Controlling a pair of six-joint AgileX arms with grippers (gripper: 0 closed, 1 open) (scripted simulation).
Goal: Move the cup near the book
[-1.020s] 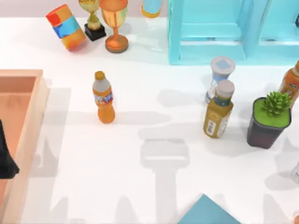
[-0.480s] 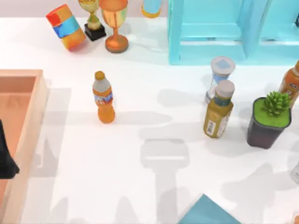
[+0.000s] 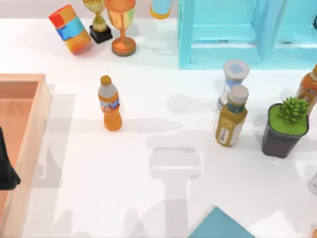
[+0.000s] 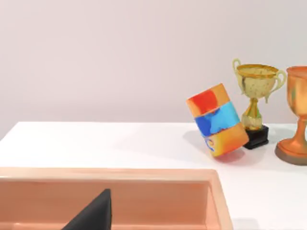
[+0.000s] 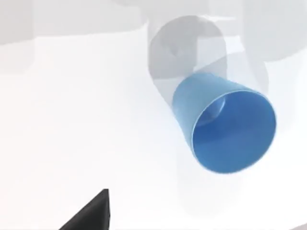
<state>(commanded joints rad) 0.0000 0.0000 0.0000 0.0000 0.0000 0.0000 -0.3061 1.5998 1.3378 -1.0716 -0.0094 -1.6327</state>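
Right claw [image 5: 91,213] is showing one dark fingertip at the wrist view's edge, hovering above the cup [image 5: 223,127]; its opening cannot be told. That cup is standing upright on the white table [image 5: 72,120], long axis vertical, mouth facing upward. It is looking light, rigid and smooth-walled, probably slippery; pinching across the side wall below the rim should suit. Book [image 3: 218,225] is lying at the table's near edge.

l grip finger [image 4: 91,215]: matte blk wedge, pointed | r grip finger [image 5: 88,213]: same blk wedge, no markings
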